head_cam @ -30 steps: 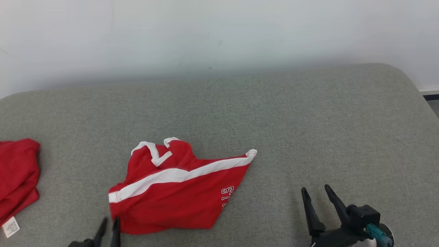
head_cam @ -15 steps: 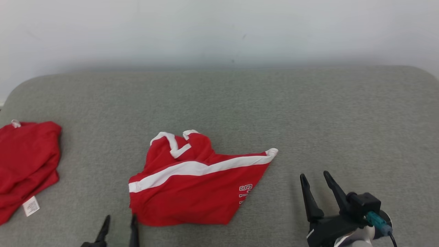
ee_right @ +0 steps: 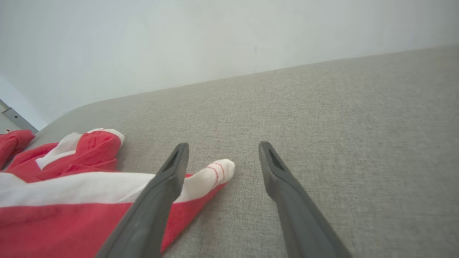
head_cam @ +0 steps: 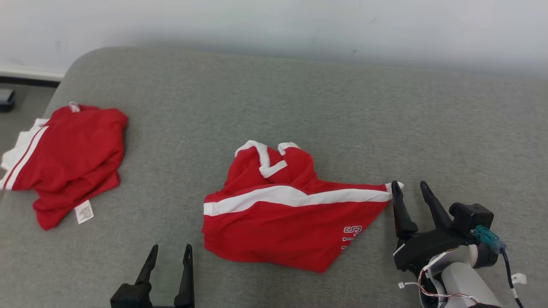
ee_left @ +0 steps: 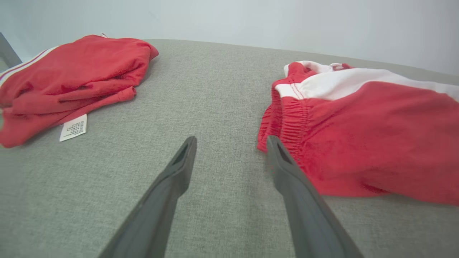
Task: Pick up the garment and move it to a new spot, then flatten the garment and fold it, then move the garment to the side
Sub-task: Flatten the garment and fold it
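Observation:
The garment (head_cam: 291, 226) is red with a white stripe and lies crumpled in the middle of the grey padded surface (head_cam: 299, 98). My left gripper (head_cam: 171, 248) is open just left of its gathered waistband, holding nothing. The left wrist view shows the left gripper (ee_left: 230, 140) over bare surface, its right finger close to the garment (ee_left: 358, 143). At the garment's right end my right gripper (head_cam: 409, 185) is open. In the right wrist view the garment's white corner tip (ee_right: 218, 170) lies between the right gripper's (ee_right: 222, 145) fingers.
A second red garment (head_cam: 72, 158) with a white label (head_cam: 84, 211) lies bunched at the surface's left edge, also in the left wrist view as the second red garment (ee_left: 71, 79). A pale wall runs behind. Floor (head_cam: 17, 98) shows past the left corner.
My left gripper has opened and now stands apart from the garment's edge. The head camera has turned left, bringing more of the second garment in. My right gripper is now at the white corner.

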